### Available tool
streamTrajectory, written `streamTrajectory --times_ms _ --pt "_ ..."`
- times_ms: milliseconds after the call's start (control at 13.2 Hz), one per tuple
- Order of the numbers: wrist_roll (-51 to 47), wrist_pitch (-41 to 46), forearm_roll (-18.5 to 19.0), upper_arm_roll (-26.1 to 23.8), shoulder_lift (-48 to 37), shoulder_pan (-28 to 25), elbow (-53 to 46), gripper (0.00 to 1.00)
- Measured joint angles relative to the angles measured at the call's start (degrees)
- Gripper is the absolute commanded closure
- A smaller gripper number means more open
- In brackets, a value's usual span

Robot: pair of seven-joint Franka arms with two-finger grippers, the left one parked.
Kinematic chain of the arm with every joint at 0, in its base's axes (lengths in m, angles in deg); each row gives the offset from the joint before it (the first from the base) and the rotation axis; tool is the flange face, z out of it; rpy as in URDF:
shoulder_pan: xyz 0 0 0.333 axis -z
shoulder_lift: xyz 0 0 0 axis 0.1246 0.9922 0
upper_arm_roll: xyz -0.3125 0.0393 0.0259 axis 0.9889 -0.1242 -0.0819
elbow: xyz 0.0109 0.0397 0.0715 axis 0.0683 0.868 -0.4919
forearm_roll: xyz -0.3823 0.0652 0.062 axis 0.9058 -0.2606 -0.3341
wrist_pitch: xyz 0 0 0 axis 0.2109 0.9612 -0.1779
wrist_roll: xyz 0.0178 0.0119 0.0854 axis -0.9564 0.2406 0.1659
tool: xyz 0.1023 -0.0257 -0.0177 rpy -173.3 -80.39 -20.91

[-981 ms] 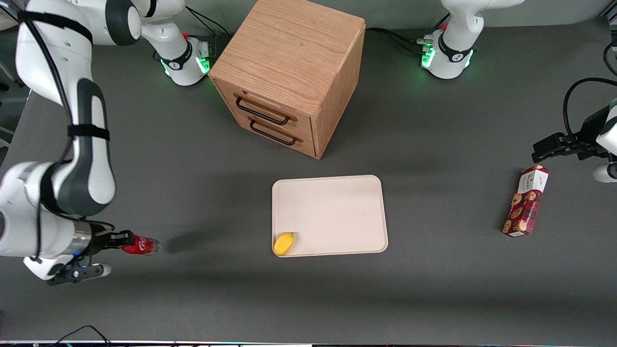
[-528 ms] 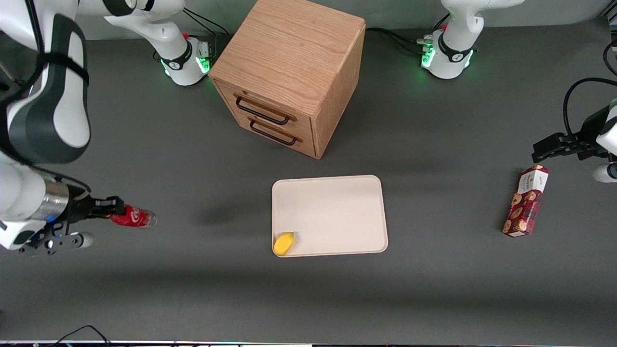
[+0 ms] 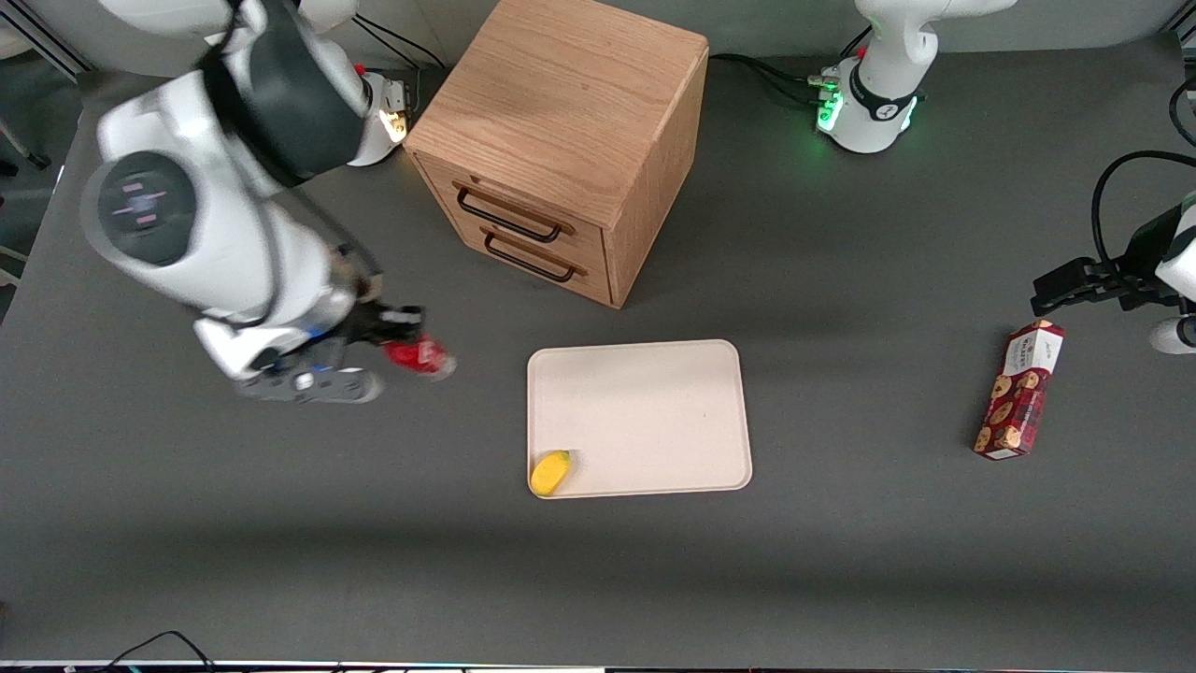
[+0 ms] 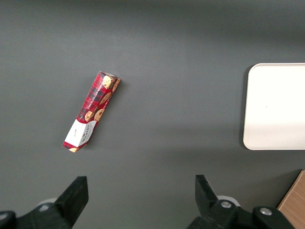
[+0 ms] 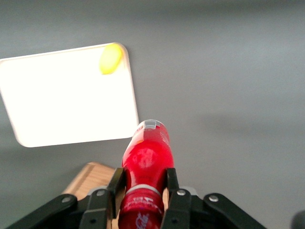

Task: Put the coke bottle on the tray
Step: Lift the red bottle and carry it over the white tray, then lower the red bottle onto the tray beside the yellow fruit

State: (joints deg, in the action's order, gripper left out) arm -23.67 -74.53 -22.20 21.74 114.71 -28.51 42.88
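Grey worktop [image 3: 280, 523], wooden cabinet [image 3: 561, 140] toward the arm bases. Jaws of the gripper [image 3: 397, 341] are clamped on the bottle [image 3: 418, 355], held up off the worktop just beside the tray [image 3: 645, 402]. Small yellow thing [image 3: 550, 471] sits in a tray corner.

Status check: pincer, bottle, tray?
Pincer shut on coke bottle, airborne beside tray, not over it. Yellow fruit on tray's near corner.

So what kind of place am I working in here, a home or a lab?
Most likely a robotics lab bench. Two arm bases are bolted to a grey table, with staged props: wooden drawer cabinet, tray, cookie box. The gripper holds the coke bottle above the table, short of the tray.
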Motion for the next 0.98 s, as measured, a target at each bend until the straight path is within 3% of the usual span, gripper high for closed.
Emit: streamTrajectory --times_ms 377,981 --pt "-10.30 -9.72 3.36 -1.72 9.42 -4.52 0.15 1.00" --pt "-13.83 -18.84 7.09 -3.15 18.37 -5.61 0.78 1.00"
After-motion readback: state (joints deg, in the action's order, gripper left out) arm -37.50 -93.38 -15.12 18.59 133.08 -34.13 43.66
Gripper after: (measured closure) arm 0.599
